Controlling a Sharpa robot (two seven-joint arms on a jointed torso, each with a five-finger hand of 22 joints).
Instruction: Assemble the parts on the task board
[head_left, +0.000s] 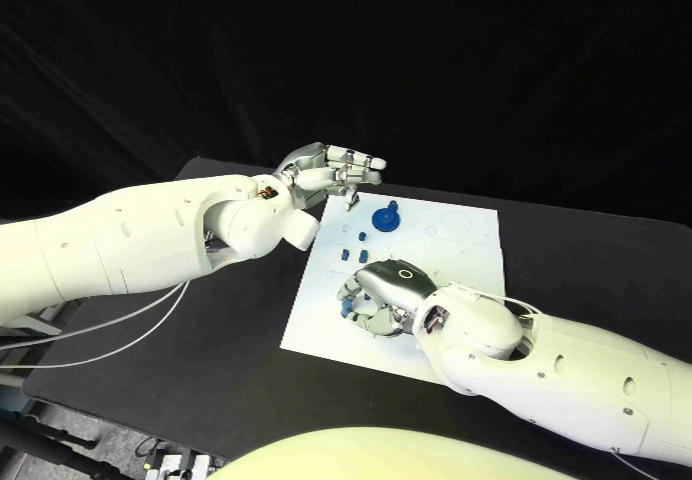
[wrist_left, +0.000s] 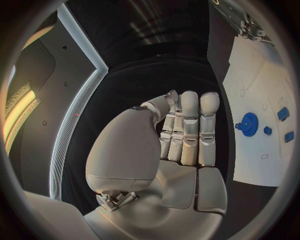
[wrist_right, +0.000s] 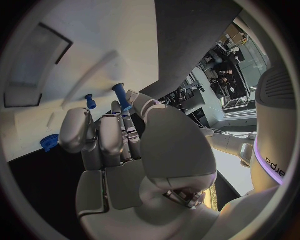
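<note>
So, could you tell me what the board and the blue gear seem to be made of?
Board: looks like thin matte white sheet, plastic or card, lying flat, with faint printed outlines. Gear: likely moulded plastic, uniform saturated blue with a slight sheen and toothed rim.

You see two bulky white arms with smooth rounded shells, the left arm (head_left: 130, 245) trailing thin pale cables. The left hand (head_left: 335, 168) and right hand (head_left: 378, 296) are silver and segmented.

Overhead head camera; two close wrist fisheyes
</note>
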